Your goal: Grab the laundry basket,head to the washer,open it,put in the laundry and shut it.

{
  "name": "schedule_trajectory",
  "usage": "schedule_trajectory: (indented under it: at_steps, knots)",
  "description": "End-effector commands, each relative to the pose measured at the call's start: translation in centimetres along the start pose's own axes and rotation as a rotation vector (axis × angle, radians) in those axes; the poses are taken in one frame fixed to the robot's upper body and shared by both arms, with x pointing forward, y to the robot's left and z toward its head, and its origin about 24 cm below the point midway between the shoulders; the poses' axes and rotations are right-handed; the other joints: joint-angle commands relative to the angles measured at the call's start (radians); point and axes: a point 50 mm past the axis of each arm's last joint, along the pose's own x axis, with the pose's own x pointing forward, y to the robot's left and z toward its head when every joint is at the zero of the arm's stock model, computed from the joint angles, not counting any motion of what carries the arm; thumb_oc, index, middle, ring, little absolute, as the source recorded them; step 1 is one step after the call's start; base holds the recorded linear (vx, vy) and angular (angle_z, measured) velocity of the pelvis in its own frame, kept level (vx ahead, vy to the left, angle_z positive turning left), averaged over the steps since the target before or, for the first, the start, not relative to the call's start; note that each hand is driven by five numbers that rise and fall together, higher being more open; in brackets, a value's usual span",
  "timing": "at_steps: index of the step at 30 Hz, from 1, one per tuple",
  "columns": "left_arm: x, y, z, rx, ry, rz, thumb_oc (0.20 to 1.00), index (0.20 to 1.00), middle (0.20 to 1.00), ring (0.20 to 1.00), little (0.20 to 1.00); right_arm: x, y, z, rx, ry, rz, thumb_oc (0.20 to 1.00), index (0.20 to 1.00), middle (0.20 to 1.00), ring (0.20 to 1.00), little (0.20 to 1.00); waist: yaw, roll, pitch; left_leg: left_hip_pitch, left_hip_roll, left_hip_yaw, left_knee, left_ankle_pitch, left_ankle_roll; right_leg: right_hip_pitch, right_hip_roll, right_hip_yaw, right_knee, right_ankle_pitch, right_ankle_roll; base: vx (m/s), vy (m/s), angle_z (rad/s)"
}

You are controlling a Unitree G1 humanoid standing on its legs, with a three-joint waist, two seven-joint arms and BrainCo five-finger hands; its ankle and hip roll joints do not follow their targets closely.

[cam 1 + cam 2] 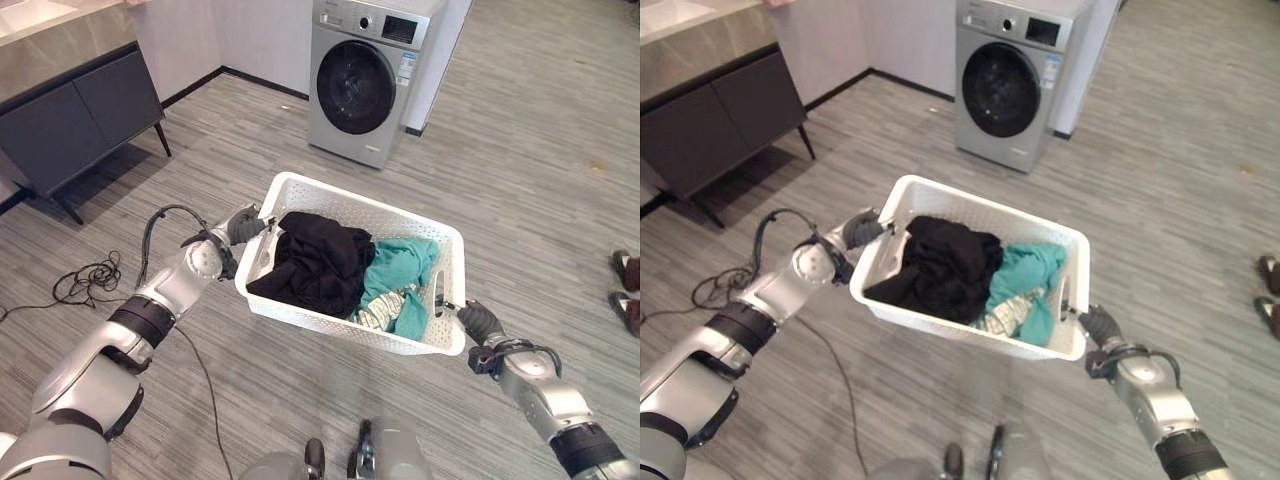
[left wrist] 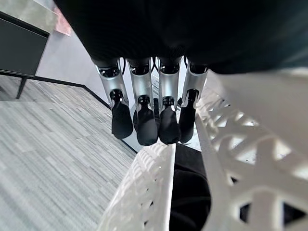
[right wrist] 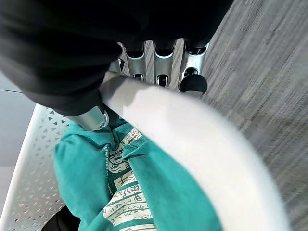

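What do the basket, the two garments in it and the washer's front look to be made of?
The laundry basket looks like white moulded plastic: stiff walls pierced with small holes, slightly glossy. The black garment seems a soft matte knit, crumpled in loose folds. The teal garment also looks like cloth, with a pale printed pattern. The washer appears to be silver-grey painted metal, its round door dark and glassy; the exact materials stay uncertain.

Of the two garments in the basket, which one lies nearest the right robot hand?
The teal garment with the white patterned print, at the end of the white plastic laundry basket held by the right robot hand; the black garment lies at the other end.
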Motion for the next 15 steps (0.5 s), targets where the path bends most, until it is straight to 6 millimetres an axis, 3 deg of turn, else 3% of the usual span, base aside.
schedule_trajectory:
  at_steps: [1,3,5,7,9,10,12,13,14,15]
  knots:
    - [0.8,2.1,2.7,-0.067,-0.118,0.100,0.200,0.200,0.200,0.200,0.200,0.7,-0.1,8.4,0.071,-0.369,0.068,0.200,0.200,0.200,0.200,0.200,0.016,-0.005,-0.075,-0.026,0.097,-0.008,0.040,-0.044,-0.048,0.168,-0.020,0.087,-0.395,0.146,0.145,0.49,-0.145,0.42]
    - [1.1,2.5,3.0,-0.064,-0.120,0.130,0.200,0.200,0.200,0.200,0.200,0.4,-0.4,8.5,0.071,-0.376,0.059,0.200,0.200,0.200,0.200,0.200,0.003,0.001,-0.065,0.018,0.107,-0.031,0.062,-0.094,-0.058,0.124,-0.033,0.112,-0.539,0.216,0.173,0.49,-0.143,0.45]
    - [1.2,2.6,2.8,-0.057,-0.111,0.142,0.200,0.200,0.200,0.200,0.200,0.3,-0.7,8.4,0.063,-0.374,0.054,0.200,0.200,0.200,0.200,0.200,-0.010,0.002,-0.067,0.070,0.116,-0.045,0.066,-0.121,-0.069,0.088,-0.040,0.102,-0.615,0.236,0.193,0.44,-0.142,0.42]
    - [1.2,2.5,2.6,-0.054,-0.107,0.145,0.200,0.200,0.200,0.200,0.200,0.3,-0.9,8.3,0.054,-0.368,0.048,0.200,0.200,0.200,0.200,0.200,-0.024,0.007,-0.079,0.120,0.138,-0.059,0.063,-0.130,-0.084,0.084,-0.035,0.094,-0.613,0.247,0.196,0.56,-0.201,0.67]
    - [1.3,2.5,3.0,-0.042,-0.121,0.139,0.200,0.200,0.200,0.200,0.200,0.0,-1.3,8.4,0.040,-0.365,0.044,0.200,0.200,0.200,0.200,0.200,-0.040,0.000,-0.104,0.167,0.160,-0.074,0.074,-0.126,-0.104,0.121,-0.027,0.110,-0.584,0.297,0.188,0.71,-0.315,0.48]
    - [1.2,2.5,2.9,-0.044,-0.120,0.137,0.200,0.200,0.200,0.200,0.200,0.0,-1.3,8.6,0.035,-0.369,0.049,0.200,0.200,0.200,0.200,0.200,-0.047,0.007,-0.120,0.182,0.189,-0.070,0.105,-0.098,-0.118,0.128,-0.011,0.113,-0.558,0.312,0.176,0.62,-0.328,0.32]
    - [1.1,2.0,2.8,-0.059,-0.122,0.122,0.200,0.200,0.200,0.200,0.200,0.0,-1.6,8.9,0.025,-0.371,0.046,0.200,0.200,0.200,0.200,0.200,-0.052,0.016,-0.135,0.137,0.249,-0.047,0.260,0.028,-0.139,0.156,0.014,0.108,-0.531,0.302,0.145,0.51,-0.377,0.20]
    - [1.2,1.8,3.1,-0.068,-0.131,0.109,0.200,0.200,0.200,0.200,0.200,-0.2,-2.2,9.4,0.026,-0.383,0.022,0.200,0.200,0.200,0.200,0.200,-0.056,0.011,-0.127,0.044,0.302,-0.040,0.469,0.139,-0.138,0.189,0.031,0.102,-0.513,0.284,0.108,0.46,-0.534,-0.12]
    - [1.1,2.0,3.1,-0.064,-0.127,0.111,0.200,0.200,0.200,0.200,0.200,-0.1,-2.4,9.6,0.036,-0.391,0.015,0.200,0.200,0.200,0.200,0.200,-0.054,-0.007,-0.126,-0.003,0.342,-0.016,0.597,0.210,-0.128,0.220,0.047,0.094,-0.505,0.262,0.073,0.53,-0.717,0.20]
    - [1.0,2.8,3.3,-0.053,-0.137,0.123,0.200,0.200,0.200,0.200,0.200,-0.1,-2.5,10.2,0.049,-0.416,-0.004,0.200,0.200,0.200,0.200,0.200,-0.026,-0.021,-0.101,-0.112,0.376,-0.015,0.823,0.232,-0.106,0.282,0.085,0.087,-0.508,0.223,0.014,0.39,-0.531,0.33]
